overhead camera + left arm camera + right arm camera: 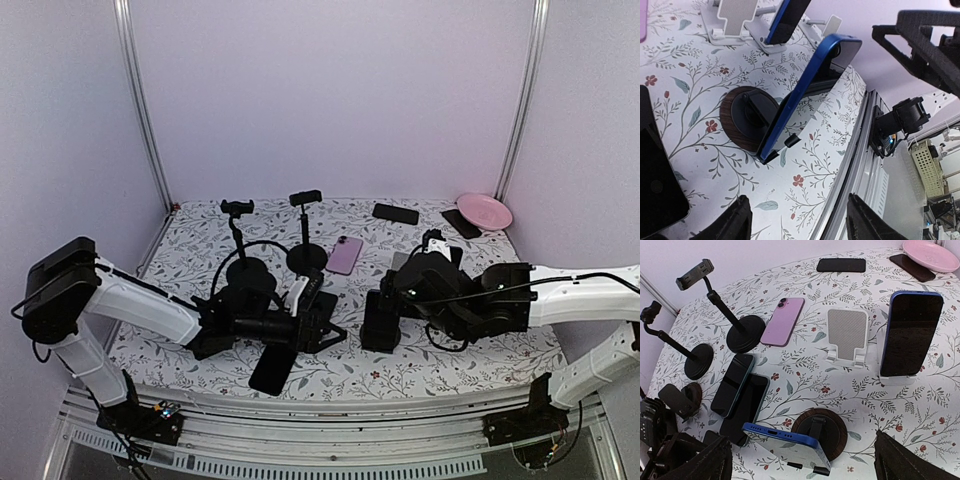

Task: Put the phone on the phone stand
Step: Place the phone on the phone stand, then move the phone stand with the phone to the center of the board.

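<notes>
A blue phone (790, 446) leans tilted against a phone stand with a round wooden base (832, 429); its lower edge sits on the stand's two small pegs. The left wrist view shows the same phone (807, 92) edge-on over that base (737, 120). My right gripper (805, 467) is open, its fingers (912, 460) wide apart on either side of the phone and not touching it. My left gripper (800, 225) is open and empty above the cloth, a short way from the stand.
A second blue phone (910, 332) stands on a white stand beside an empty white stand (846, 337). Two dark phones (740, 390) lie to the left, and a pink phone (782, 320) and two tall clamp stands (742, 335) further back. A pink plate (484, 210) sits far right. The table's metal front rail (865, 165) is close.
</notes>
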Robot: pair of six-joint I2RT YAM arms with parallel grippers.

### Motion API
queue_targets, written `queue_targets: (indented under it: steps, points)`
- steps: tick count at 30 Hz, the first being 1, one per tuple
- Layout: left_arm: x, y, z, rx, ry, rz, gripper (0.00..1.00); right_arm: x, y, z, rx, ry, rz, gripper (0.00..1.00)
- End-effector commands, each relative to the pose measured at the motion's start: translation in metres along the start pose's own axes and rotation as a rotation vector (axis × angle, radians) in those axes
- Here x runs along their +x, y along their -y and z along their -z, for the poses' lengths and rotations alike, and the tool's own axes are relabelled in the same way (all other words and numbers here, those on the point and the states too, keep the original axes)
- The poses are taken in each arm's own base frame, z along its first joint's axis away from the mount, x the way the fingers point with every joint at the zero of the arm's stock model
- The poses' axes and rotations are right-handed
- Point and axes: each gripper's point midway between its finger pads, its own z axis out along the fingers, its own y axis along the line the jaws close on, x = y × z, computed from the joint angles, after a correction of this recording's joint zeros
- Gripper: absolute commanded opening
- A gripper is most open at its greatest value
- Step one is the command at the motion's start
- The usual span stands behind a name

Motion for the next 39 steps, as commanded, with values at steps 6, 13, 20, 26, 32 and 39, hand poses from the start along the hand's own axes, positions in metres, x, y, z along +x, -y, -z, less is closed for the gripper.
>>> queue_targets:
  steps: [6, 13, 20, 26, 32, 39]
  points:
    - [-0.016, -0.001, 0.033, -0.068, 0.067, -0.007, 0.65, 0.008, -0.042, 0.021, -0.288, -0.091, 0.051, 0.99]
    - [-0.032, -0.02, 0.063, -0.173, 0.142, 0.059, 0.65, 0.038, -0.088, 0.02, -0.389, -0.151, 0.113, 0.99]
    - [-0.02, -0.029, 0.077, -0.217, 0.125, 0.06, 0.66, 0.06, -0.078, 0.01, -0.354, -0.169, 0.075, 0.99]
    - [-0.014, -0.03, 0.08, -0.21, 0.121, 0.063, 0.66, 0.092, -0.04, 0.001, -0.264, -0.246, 0.048, 0.99]
    - [-0.011, -0.024, 0.058, -0.141, 0.071, 0.051, 0.65, 0.104, -0.007, 0.001, -0.253, -0.24, -0.026, 0.99]
    - [-0.001, -0.023, 0.007, -0.053, -0.013, 0.096, 0.49, 0.089, 0.037, -0.006, -0.212, -0.237, -0.136, 1.0]
